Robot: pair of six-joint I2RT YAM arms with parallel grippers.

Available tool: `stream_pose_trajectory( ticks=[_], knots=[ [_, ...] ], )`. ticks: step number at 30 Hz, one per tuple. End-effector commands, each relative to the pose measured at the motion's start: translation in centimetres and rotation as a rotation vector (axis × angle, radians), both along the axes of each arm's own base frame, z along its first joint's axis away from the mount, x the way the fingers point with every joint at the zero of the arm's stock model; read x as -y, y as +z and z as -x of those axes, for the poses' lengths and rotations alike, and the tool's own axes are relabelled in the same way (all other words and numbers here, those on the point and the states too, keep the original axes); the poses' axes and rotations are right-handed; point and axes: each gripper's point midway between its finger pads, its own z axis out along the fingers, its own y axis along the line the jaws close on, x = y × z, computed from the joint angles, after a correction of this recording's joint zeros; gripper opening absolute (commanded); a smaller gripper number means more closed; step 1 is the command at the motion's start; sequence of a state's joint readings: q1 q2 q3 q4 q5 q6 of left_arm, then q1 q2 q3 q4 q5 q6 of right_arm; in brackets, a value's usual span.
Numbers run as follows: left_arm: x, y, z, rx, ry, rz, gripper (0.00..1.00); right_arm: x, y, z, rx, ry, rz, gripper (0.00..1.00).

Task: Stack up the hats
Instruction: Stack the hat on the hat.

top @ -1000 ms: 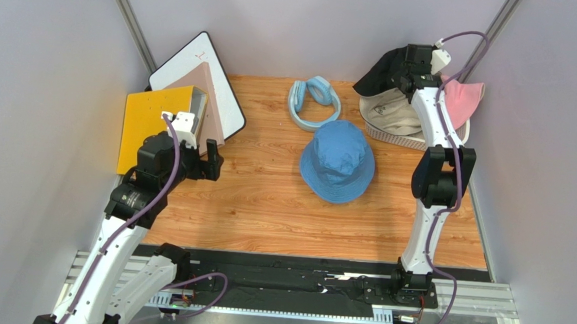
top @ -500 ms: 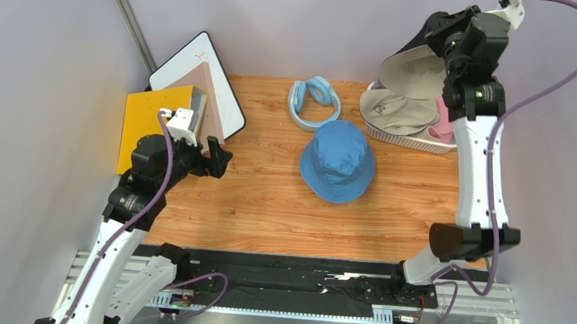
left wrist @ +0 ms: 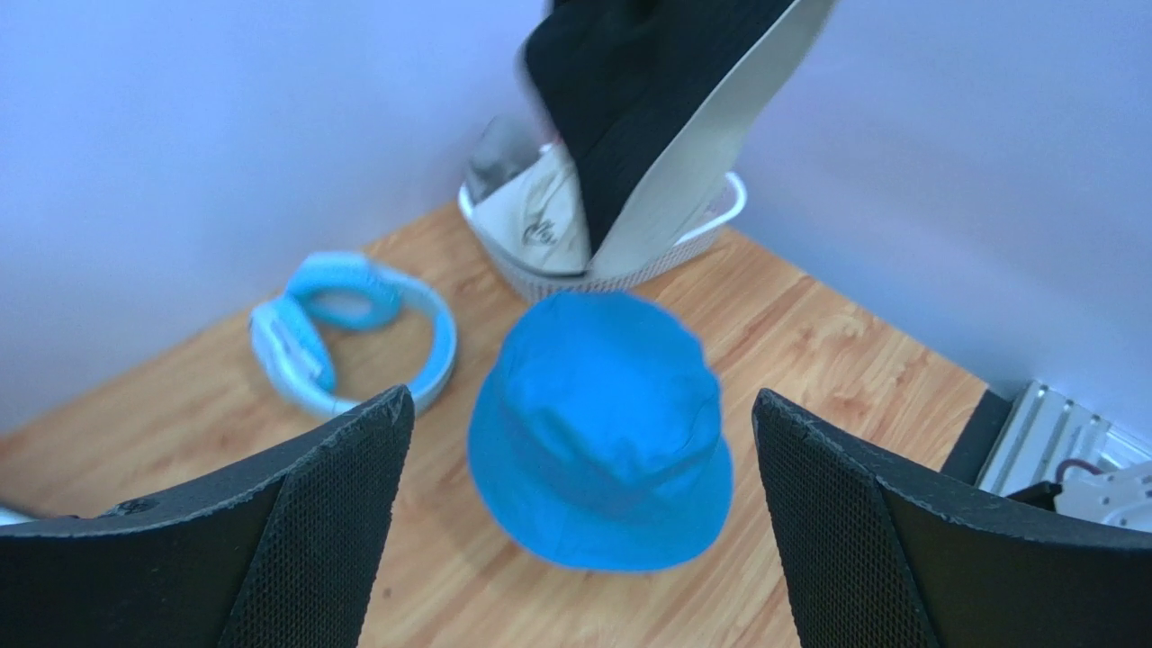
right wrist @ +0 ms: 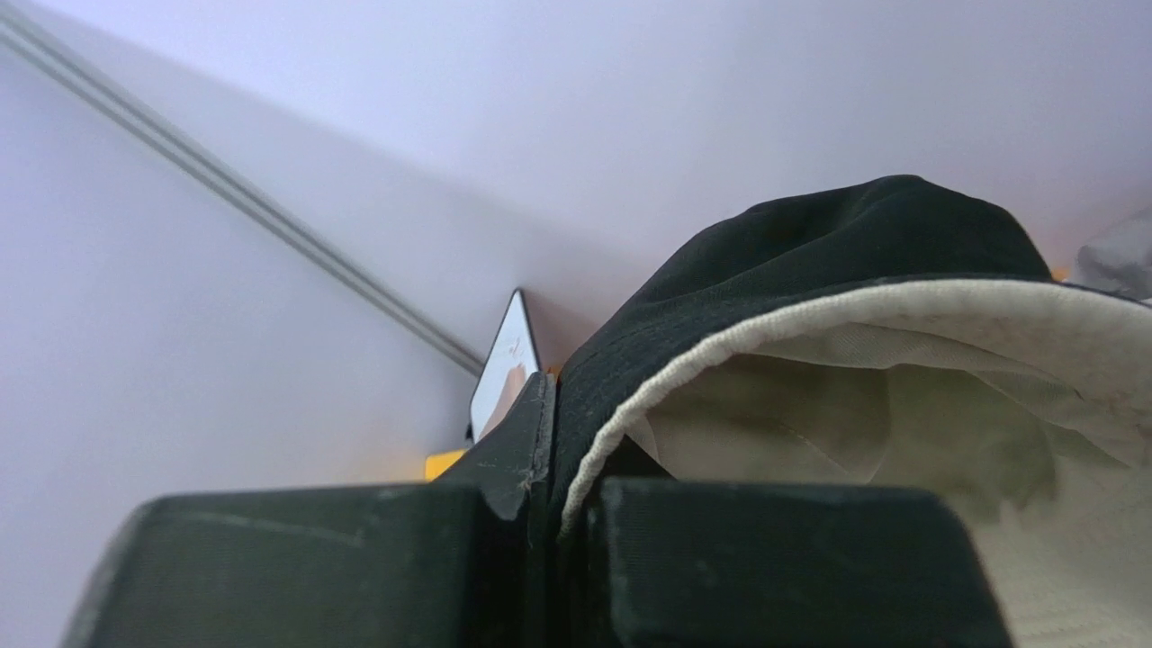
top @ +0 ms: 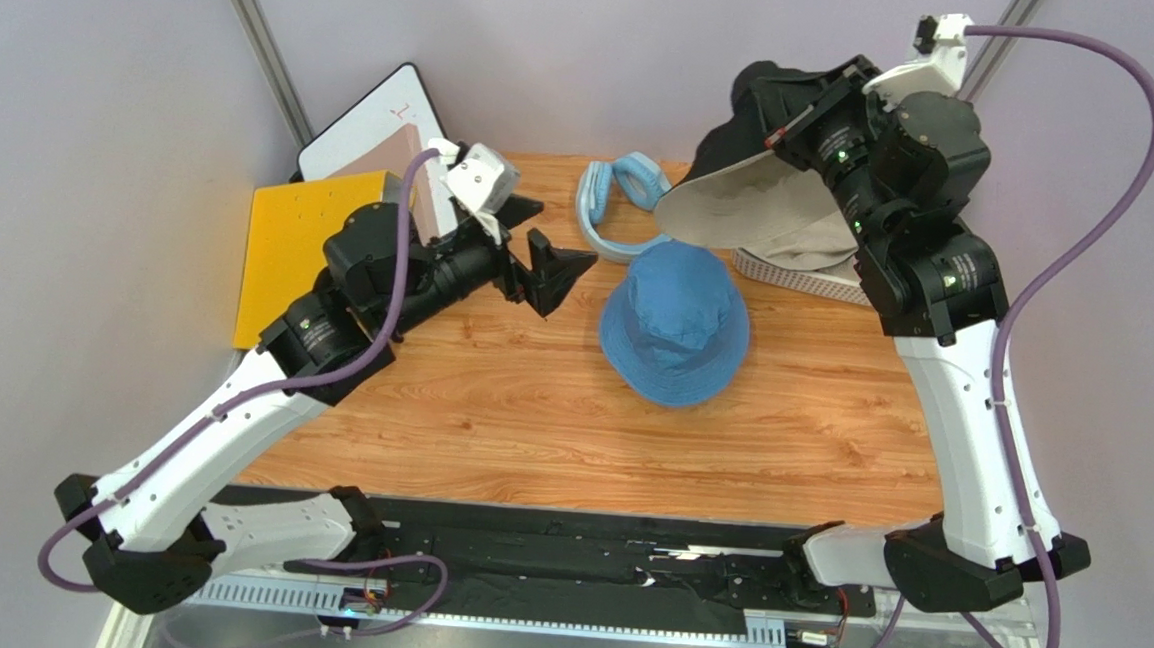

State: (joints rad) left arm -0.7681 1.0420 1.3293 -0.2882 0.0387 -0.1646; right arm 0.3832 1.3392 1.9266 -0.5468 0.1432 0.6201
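Your left gripper (top: 549,270) is spread wide and empty, aimed at the blue hat (top: 675,323) in the middle of the table (top: 503,410). Your right gripper (top: 809,125) pinches the black hat (top: 744,106) by its brim above the far right corner. The blue hat sits below it toward near-left, I think.

Black hat (right wrist: 811,243): runs off the right edge in the right wrist view and off the top edge in the left wrist view.
Basket (top: 819,280): mostly hidden behind the black hat from above.
Beige hat (left wrist: 541,216): print too blurred to read.
Left gripper (left wrist: 582,459): fingers cut by bottom edge.
Right gripper (right wrist: 557,506): fingers cut by bottom edge.
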Motion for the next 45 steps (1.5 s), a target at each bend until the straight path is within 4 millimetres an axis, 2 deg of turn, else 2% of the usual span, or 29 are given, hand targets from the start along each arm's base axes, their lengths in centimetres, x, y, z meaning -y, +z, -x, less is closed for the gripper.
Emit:
stream_pose_trajectory(
  ticks=[1,2,5,8,13,17,19,23,26,27,29,30,33,37,38,39,41,42,43,45],
  knots=[
    [2.4,5.1,0.5,0.244,-0.032,0.006,0.99,-2.1,0.9,1.6,0.005,0.073,-0.021,0.0],
    [3.3,5.3,1.2,0.273,-0.06,-0.004,1.0,-2.7,0.7,1.5,-0.009,0.089,-0.024,0.0],
    [4.4,5.4,0.4,0.315,-0.021,-0.045,0.99,-4.2,1.3,2.4,-0.001,0.14,-0.053,0.0],
    [5.3,6.0,0.4,0.343,-0.039,-0.045,1.0,-5.4,1.9,3.2,0.007,0.175,-0.077,0.0],
    [6.4,7.8,1.0,0.412,-0.04,-0.001,0.99,-7.3,2.5,4.0,0.013,0.221,-0.096,0.0],
    [6.3,7.8,-1.2,0.411,0.09,-0.039,0.99,-9.0,2.8,4.9,0.02,0.258,-0.099,0.0],
    [6.0,8.3,-1.9,0.41,0.136,-0.023,1.0,-10.1,2.7,5.4,0.017,0.289,-0.091,0.0],
    [6.3,7.8,-2.8,0.416,0.174,-0.056,0.97,-11.3,2.7,6.4,0.016,0.327,-0.088,0.0],
    [5.8,7.4,-3.7,0.41,0.234,-0.077,0.84,-11.6,3.1,7.2,0.029,0.337,-0.087,0.0],
    [5.7,7.2,-3.8,0.409,0.248,-0.083,0.68,-11.6,3.2,7.4,0.032,0.334,-0.087,0.0],
    [4.5,7.1,-4.6,0.392,0.331,-0.087,0.43,-11.3,3.3,7.7,0.036,0.327,-0.086,0.0],
    [4.0,7.2,-4.8,0.39,0.364,-0.084,0.23,-10.9,3.3,7.7,0.038,0.313,-0.08,0.0],
    [1.7,7.7,-5.5,0.387,0.494,-0.088,0.0,-9.5,2.5,7.8,0.031,0.262,-0.064,0.0],
    [-1.6,8.4,-6.4,0.402,0.697,-0.137,0.0,-7.8,0.7,8.5,0.013,0.22,-0.056,0.0],
    [-2.2,9.2,-6.4,0.416,0.732,-0.115,0.0,-7.9,-0.9,8.3,-0.014,0.214,-0.039,0.0],
    [-2.6,9.2,-6.5,0.423,0.756,-0.125,0.0,-7.0,-0.9,8.8,-0.007,0.199,-0.046,0.0],
    [-3.7,9.7,-6.5,0.445,0.819,-0.149,0.0,-6.5,-2.5,8.7,-0.034,0.175,-0.025,0.04],
    [-3.8,9.7,-6.6,0.449,0.831,-0.162,0.0,-5.5,-2.3,9.1,-0.026,0.149,-0.032,0.07],
    [-4.0,9.7,-6.6,0.457,0.843,-0.183,0.0,-5.3,-2.7,9.1,-0.029,0.142,-0.011,0.17],
    [-4.1,9.7,-6.6,0.462,0.853,-0.194,0.0,-4.9,-3.1,9.4,-0.035,0.136,0.005,0.23]
  ],
)
